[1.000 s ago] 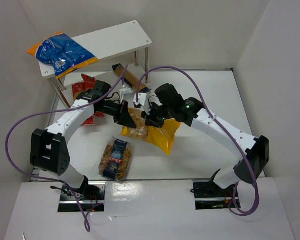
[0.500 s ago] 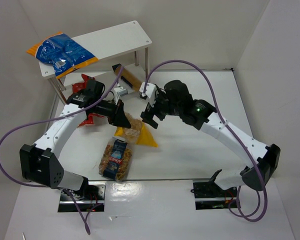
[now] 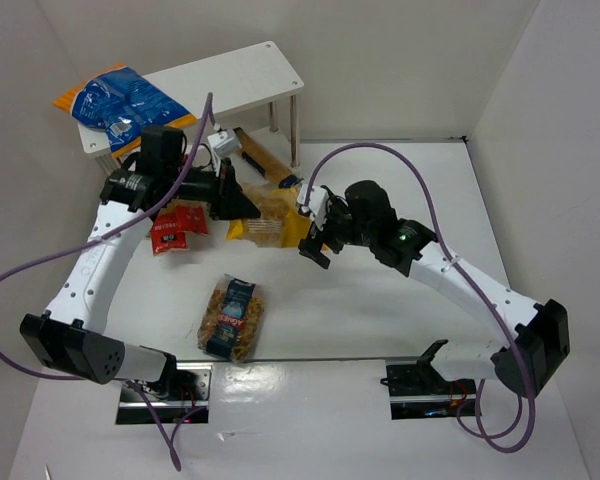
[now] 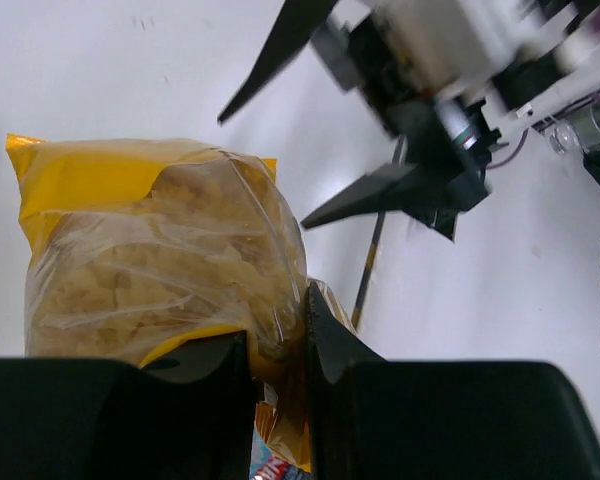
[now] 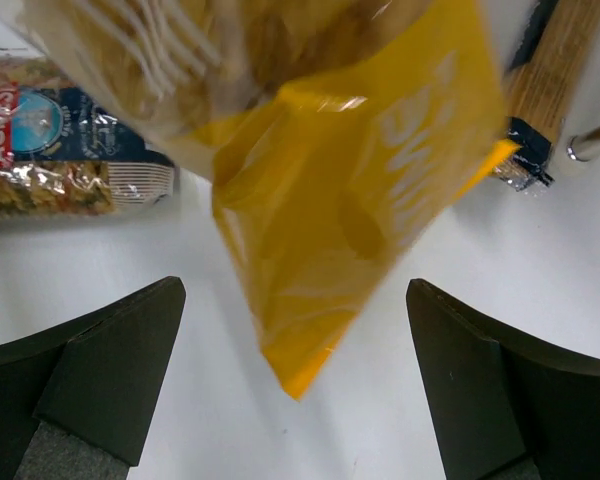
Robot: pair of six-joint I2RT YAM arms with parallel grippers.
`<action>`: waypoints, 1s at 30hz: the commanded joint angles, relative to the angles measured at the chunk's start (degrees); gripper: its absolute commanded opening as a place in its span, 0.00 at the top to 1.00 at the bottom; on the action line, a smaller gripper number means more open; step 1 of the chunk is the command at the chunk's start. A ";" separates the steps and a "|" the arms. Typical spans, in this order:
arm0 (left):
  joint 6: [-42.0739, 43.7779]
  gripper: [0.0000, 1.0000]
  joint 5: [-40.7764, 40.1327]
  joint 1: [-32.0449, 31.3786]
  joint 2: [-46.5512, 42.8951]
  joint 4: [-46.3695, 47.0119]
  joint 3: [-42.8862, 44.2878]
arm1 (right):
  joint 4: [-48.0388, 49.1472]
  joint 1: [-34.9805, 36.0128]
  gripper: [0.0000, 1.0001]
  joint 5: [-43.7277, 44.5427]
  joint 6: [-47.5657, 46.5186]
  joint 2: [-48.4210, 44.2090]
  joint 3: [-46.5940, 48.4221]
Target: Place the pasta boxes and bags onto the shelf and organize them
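- A robotics lab test cell: plain white wall panels box in a white table from 9 through 12 to 3 o'clock.
- Two robot arms are bolted to metal plates at 6 o'clock, trailing purple cables.

A white table forms the floor of the scene, boxed in by plain white walls: a back wall, a left wall and a right wall (this one slanting outward). A glossy white ledge runs along the near edge.
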 commanded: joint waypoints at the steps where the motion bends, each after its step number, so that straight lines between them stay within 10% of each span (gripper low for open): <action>1: -0.95 1.00 7.34 0.86 -1.42 5.97 6.42 | 8.75 1.10 0.00 3.74 -1.86 -1.01 -0.70; 18: -1.47 1.00 13.13 0.86 -3.79 6.58 4.58 | 18.95 9.80 0.00 26.07 -5.29 5.84 -2.29; 30: 0.54 1.00 12.96 3.05 -5.64 5.44 3.44 | 9.30 5.78 0.00 5.29 -1.96 1.55 1.13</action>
